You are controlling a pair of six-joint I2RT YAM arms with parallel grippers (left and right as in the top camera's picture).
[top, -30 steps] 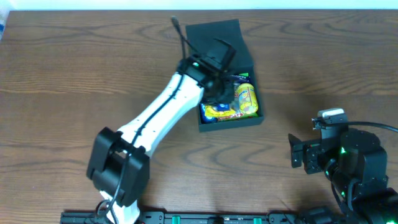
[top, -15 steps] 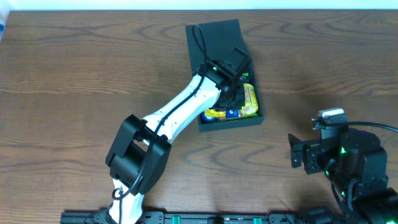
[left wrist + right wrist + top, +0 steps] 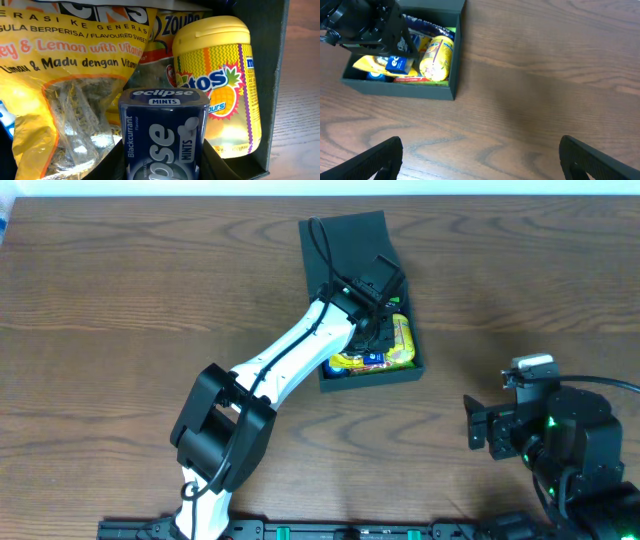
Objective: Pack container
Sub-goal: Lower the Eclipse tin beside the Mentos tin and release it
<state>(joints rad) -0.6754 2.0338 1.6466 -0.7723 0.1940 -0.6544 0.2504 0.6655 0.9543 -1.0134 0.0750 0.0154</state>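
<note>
over the container point(image 3: 372, 377), the left gripper point(image 3: 164, 166) pinches a small, stiff, probably slick mint tin point(image 3: 165, 120) by its sides; the right gripper point(image 3: 481, 162) gapes empty.

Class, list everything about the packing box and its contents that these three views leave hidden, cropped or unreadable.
1. Overhead: the left arm covers much of what lies in the container.
2. Left wrist: the Eclipse mints tin is cut off below; the left end effector holding it barely shows.
3. Left wrist: the yellow sweet bag runs past the left edge.
4. Right wrist: the labels are too small to read.
</note>
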